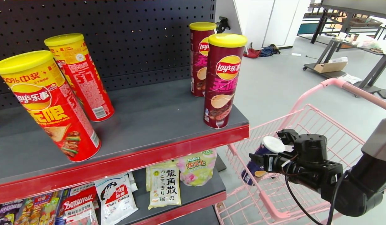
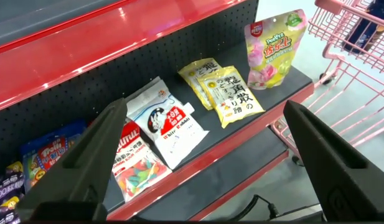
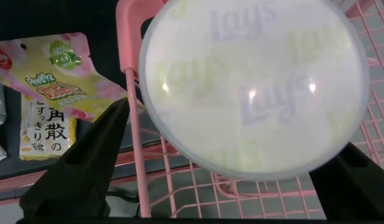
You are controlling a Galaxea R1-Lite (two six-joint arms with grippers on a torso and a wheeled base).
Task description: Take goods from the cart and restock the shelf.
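While your right gripper (image 1: 269, 149) is inside the pink cart (image 1: 309, 90), its fingers are open around the dark chip can (image 1: 273, 144). The can has a white lid and leans tilted at the cart side nearest the shelf (image 1: 149, 114). Your left gripper (image 2: 205, 106) hangs before the snack bags (image 2: 170, 121) of the lower shelf, fingers spread wide, holding nothing.
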